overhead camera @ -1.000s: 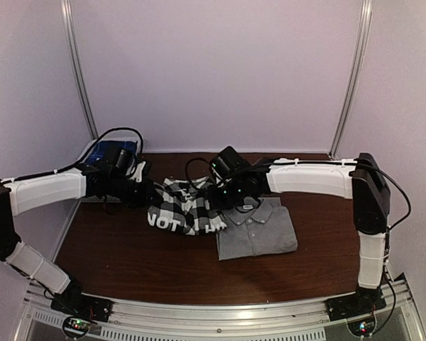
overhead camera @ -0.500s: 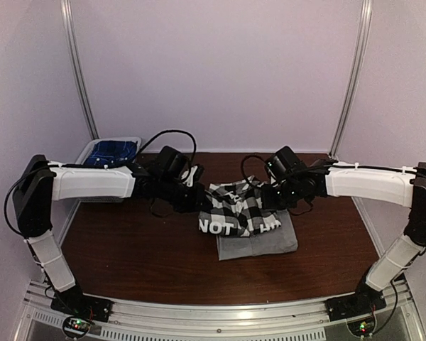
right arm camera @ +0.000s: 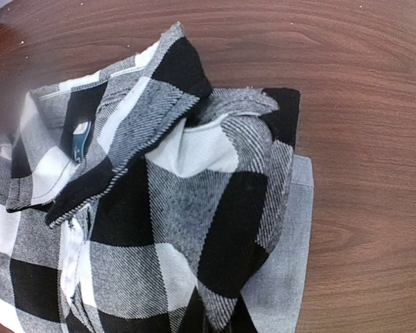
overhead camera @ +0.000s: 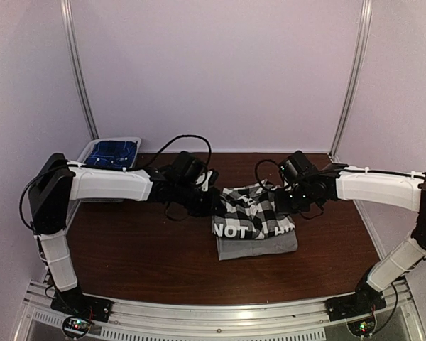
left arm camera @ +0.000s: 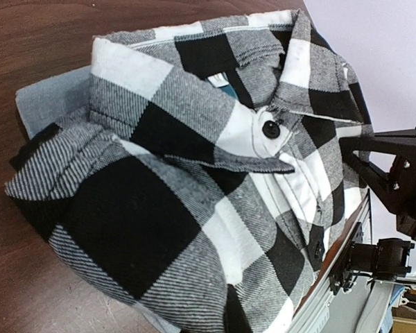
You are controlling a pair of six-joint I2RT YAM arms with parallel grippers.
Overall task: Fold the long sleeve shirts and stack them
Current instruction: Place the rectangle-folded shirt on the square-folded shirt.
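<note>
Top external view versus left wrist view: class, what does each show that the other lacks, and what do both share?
Only the top external view shows the bin with blue contents at the back left, and the white lettering on the checked shirt. Only the left wrist view shows the black button at that shirt's collar. Both show the checked shirt lying on the grey shirt, on the brown table.
</note>
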